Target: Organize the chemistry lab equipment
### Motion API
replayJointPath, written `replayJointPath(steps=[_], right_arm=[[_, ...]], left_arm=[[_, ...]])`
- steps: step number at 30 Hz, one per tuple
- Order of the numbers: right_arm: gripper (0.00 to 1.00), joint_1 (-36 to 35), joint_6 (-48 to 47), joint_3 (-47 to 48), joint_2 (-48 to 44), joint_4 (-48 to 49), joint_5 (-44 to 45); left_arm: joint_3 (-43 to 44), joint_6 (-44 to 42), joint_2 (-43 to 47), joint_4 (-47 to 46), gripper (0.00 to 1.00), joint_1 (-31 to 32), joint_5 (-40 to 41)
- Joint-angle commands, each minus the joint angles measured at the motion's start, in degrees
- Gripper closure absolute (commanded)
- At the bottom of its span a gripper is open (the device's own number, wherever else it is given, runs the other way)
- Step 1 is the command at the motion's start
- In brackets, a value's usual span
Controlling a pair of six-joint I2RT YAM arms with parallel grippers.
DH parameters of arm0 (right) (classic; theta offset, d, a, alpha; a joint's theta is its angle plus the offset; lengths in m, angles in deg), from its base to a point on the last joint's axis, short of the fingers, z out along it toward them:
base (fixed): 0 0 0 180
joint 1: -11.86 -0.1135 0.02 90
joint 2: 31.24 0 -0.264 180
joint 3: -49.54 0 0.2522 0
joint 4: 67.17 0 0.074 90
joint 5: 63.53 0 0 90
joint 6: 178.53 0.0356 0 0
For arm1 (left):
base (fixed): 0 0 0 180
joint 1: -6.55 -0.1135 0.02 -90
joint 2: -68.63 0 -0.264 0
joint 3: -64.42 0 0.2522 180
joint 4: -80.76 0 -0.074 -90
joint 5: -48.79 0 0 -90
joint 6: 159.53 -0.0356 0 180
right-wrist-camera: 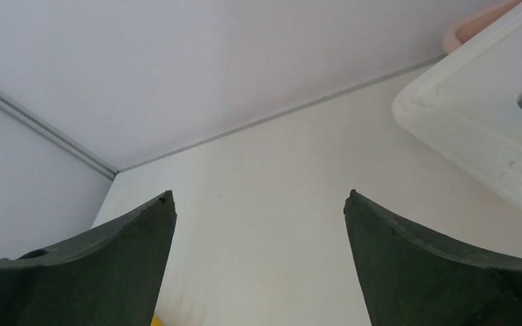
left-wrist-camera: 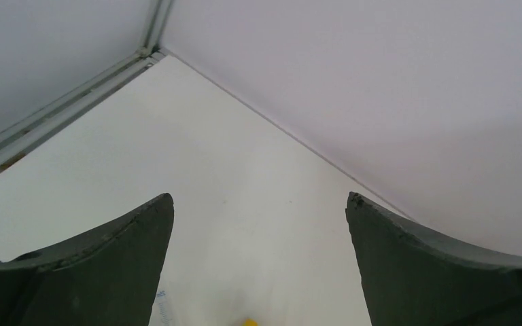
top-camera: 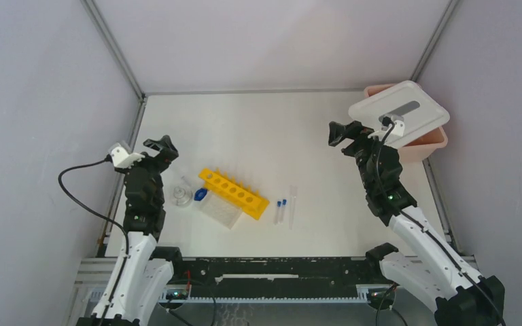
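Note:
A yellow tube rack (top-camera: 234,193) with a row of holes lies at the table's front middle. A clear gridded well plate (top-camera: 219,211) lies against its near side, with a blue-capped piece (top-camera: 200,194) at its left end. Small round clear glassware (top-camera: 180,197) sits left of that. Two blue-capped vials (top-camera: 281,210) and a thin clear tube (top-camera: 292,206) lie right of the rack. My left gripper (top-camera: 161,150) is open and empty, raised behind the glassware. My right gripper (top-camera: 346,133) is open and empty, raised left of the pink box. A yellow speck of the rack (left-wrist-camera: 249,322) shows in the left wrist view.
A pink box (top-camera: 427,144) with a white, grey-slotted lid (top-camera: 398,114) lying askew stands at the back right corner; the lid also shows in the right wrist view (right-wrist-camera: 479,125). Grey walls and metal frame rails (top-camera: 133,132) enclose the white table (top-camera: 265,136).

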Motion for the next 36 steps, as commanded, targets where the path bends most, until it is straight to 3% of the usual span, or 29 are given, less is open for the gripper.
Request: replayJointPath(steps=[1, 3, 7, 10, 15, 19, 24, 30, 36], right_arm=[[0.0, -1.05, 1.59, 3.09, 0.23, -1.32, 6.21], [0.01, 1.7, 2.67, 3.06, 0.47, 0.9, 0.12], [0.13, 8.78, 7.79, 3.14, 0.68, 4.52, -12.12], [0.17, 12.02, 12.57, 3.89, -1.03, 0.38, -9.08], [0.23, 19.36, 20.16, 6.38, -3.53, -14.8, -0.13], [0.21, 25.71, 23.01, 6.07, -5.24, -19.55, 1.51], [0.19, 32.54, 24.03, 5.73, -5.25, -21.42, -0.85], [0.17, 38.55, 24.78, 3.68, -5.98, -21.76, -5.35], [0.16, 43.78, 24.35, 0.8, -6.88, -19.93, -10.89]], left_arm=[[7.48, 1.42, -0.17, 2.01, 0.0, 0.12, -9.08], [9.36, 1.15, -0.64, 2.88, 0.0, 1.32, -10.5], [14.45, -0.36, -3.48, 5.73, 0.0, 6.48, -13.4], [19.19, -3.11, -7.13, 8.04, 0.0, 12.75, -14.48], [27.87, -8.04, -16.8, 12.67, 0.0, 23.64, -15.02], [32.38, -8.83, -24.49, 15.27, 0.0, 29.29, -17.36], [36.74, -8.58, -33.4, 14.78, 0.0, 34.35, -20.67], [45.67, -6.51, -46.65, 12.64, 0.0, 37.26, -31.67], [53.17, 0.01, -58.38, 4.6, 0.0, 37.66, -42.99]])
